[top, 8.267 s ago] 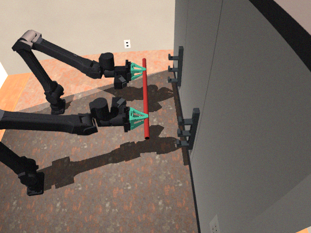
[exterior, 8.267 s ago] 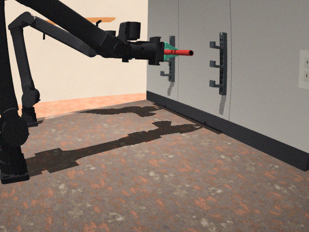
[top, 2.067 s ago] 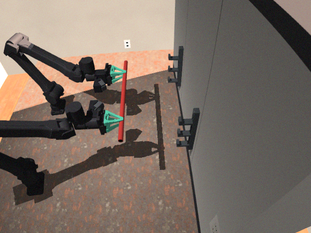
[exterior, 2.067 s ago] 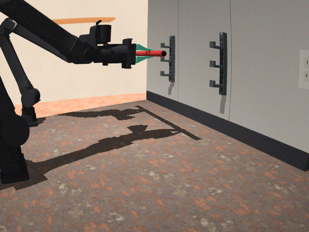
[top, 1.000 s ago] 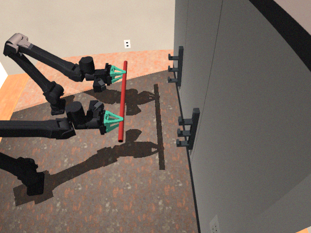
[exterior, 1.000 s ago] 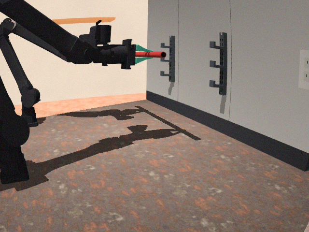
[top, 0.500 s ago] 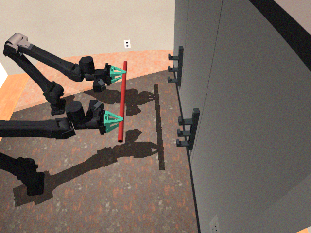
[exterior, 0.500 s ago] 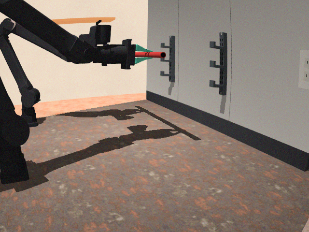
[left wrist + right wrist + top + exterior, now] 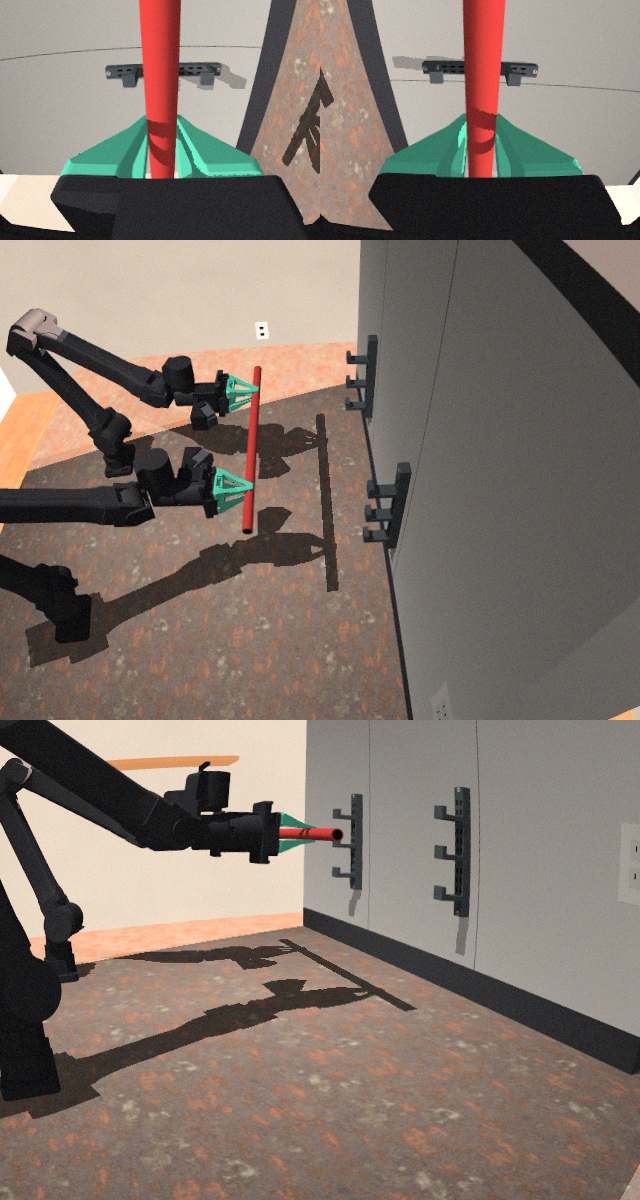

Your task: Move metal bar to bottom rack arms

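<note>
Red bar (image 9: 251, 446) (image 9: 325, 833) (image 9: 160, 65) (image 9: 484, 65) is held away from the wall rack (image 9: 400, 503) (image 9: 461, 849) (image 9: 112, 71) (image 9: 427, 67), whose bottom hooks (image 9: 376, 535) (image 9: 447, 893) (image 9: 207, 79) (image 9: 436, 77) do not carry it. From above, it runs roughly from 12 to 6 o'clock, with the rack toward 3. The left gripper (image 9: 257, 389) (image 9: 162, 122) is closed around it near the 12 o'clock end, the right gripper (image 9: 251, 486) (image 9: 310, 834) (image 9: 481, 120) toward 6. In both wrist views, the bar passes between narrowly parted fingers toward 12; its exact seating there seems snug, though partly hidden.

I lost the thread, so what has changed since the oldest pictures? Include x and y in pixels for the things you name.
The red round metal bar (image 9: 252, 441) (image 9: 327, 834) (image 9: 160, 60) (image 9: 484, 60) moved back, away from the wall, with both arms. Nothing was gripped or released: left gripper (image 9: 257, 389) (image 9: 162, 120) and right gripper (image 9: 251, 486) (image 9: 310, 834) (image 9: 481, 120) still hold it.
</note>
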Motion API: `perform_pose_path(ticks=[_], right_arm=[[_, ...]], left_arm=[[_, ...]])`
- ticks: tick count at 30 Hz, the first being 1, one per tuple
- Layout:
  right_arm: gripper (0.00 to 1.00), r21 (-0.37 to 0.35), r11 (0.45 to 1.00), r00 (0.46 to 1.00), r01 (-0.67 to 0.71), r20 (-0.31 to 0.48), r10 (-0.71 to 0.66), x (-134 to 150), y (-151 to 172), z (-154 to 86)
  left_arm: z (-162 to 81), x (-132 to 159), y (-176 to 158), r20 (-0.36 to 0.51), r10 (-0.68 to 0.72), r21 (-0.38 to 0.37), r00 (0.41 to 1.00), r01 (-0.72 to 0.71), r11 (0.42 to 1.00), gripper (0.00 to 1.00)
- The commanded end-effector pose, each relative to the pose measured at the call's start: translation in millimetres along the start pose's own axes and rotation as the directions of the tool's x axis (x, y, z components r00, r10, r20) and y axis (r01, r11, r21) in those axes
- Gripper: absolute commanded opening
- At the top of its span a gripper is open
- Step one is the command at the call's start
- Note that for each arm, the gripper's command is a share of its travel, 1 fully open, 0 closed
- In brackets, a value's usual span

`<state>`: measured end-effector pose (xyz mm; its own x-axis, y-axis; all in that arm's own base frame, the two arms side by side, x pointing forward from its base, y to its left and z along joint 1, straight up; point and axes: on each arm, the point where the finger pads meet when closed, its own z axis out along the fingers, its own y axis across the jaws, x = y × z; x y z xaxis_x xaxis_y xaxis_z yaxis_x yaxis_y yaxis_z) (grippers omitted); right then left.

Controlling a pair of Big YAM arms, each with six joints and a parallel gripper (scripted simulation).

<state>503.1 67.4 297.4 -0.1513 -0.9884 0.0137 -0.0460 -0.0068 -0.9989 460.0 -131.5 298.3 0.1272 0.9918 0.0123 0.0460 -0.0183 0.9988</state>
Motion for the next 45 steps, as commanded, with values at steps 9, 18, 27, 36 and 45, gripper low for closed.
perform_pose_path(ticks=[9,18,27,36,45], right_arm=[[0.00,0.090,0.996,1.000,-0.023,-0.009,0.024,-1,-73,13],[0.00,0.090,0.996,1.000,-0.023,-0.009,0.024,-1,-106,20],[0.00,0.090,0.996,1.000,-0.023,-0.009,0.024,0,-106,21],[0.00,0.090,0.996,1.000,-0.023,-0.009,0.024,3,-52,10],[0.00,0.090,0.996,1.000,-0.023,-0.009,0.024,5,-31,7]], left_arm=[[4,14,52,-0.029,-0.016,-0.087,0.999,0.013,0.996,0.00],[6,14,60,-0.029,-0.016,-0.087,0.999,0.013,0.996,0.00],[8,12,58,-0.029,-0.016,-0.087,0.999,0.013,0.996,0.00],[9,9,49,-0.029,-0.016,-0.087,0.999,0.013,0.996,0.00],[9,7,38,-0.029,-0.016,-0.087,0.999,0.013,0.996,0.00]])
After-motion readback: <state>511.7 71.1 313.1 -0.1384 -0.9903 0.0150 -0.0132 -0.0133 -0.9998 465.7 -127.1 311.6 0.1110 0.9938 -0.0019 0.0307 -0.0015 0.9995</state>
